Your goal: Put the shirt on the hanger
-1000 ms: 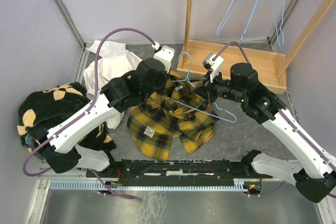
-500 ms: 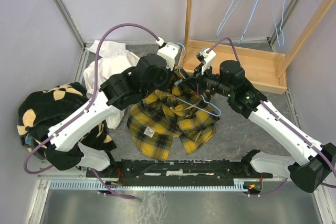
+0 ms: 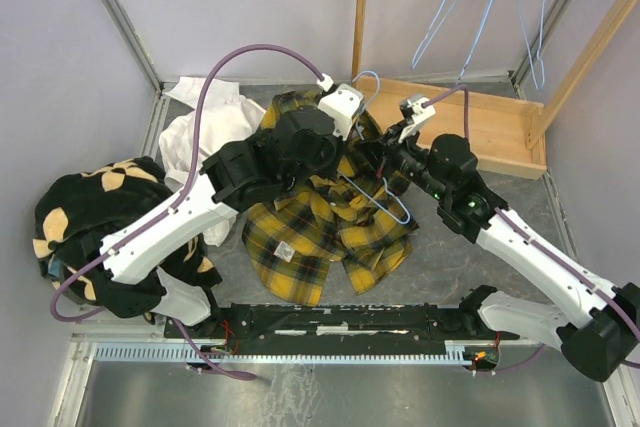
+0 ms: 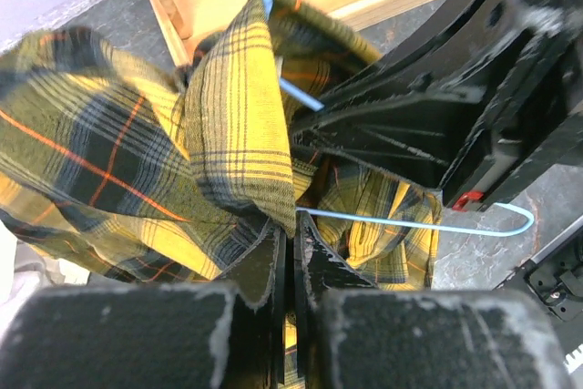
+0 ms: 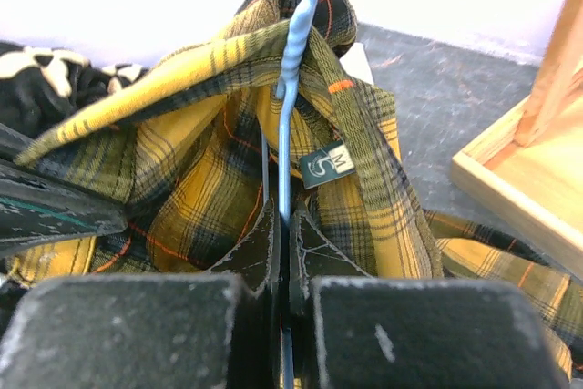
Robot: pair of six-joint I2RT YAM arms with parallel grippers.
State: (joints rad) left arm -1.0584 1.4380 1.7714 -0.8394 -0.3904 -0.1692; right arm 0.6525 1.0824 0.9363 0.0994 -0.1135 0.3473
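The yellow and black plaid shirt (image 3: pixel 300 237) lies mid-table, its collar part raised between the two arms. My left gripper (image 4: pixel 291 225) is shut on a fold of the shirt (image 4: pixel 237 125); from above, this left gripper (image 3: pixel 350 150) sits just left of the right one. My right gripper (image 5: pixel 285 220) is shut on the light-blue wire hanger (image 5: pixel 296 52), which runs up through the collar opening beside the neck label (image 5: pixel 326 164). The hanger's hook (image 3: pixel 366 82) sticks out above the cloth, and one shoulder corner (image 3: pixel 400 215) shows over the shirt.
A white garment (image 3: pixel 205 132) and a black fleece with tan patches (image 3: pixel 90 212) lie at the left. A wooden rack base (image 3: pixel 480 122) stands at the back right, with its post (image 3: pixel 360 17) and spare blue hangers (image 3: pixel 480 7) above it.
The right gripper moved toward the back of the table. The shirt's collar rose with the left gripper. The hanger tipped more upright, and its hook now pokes out above the collar.
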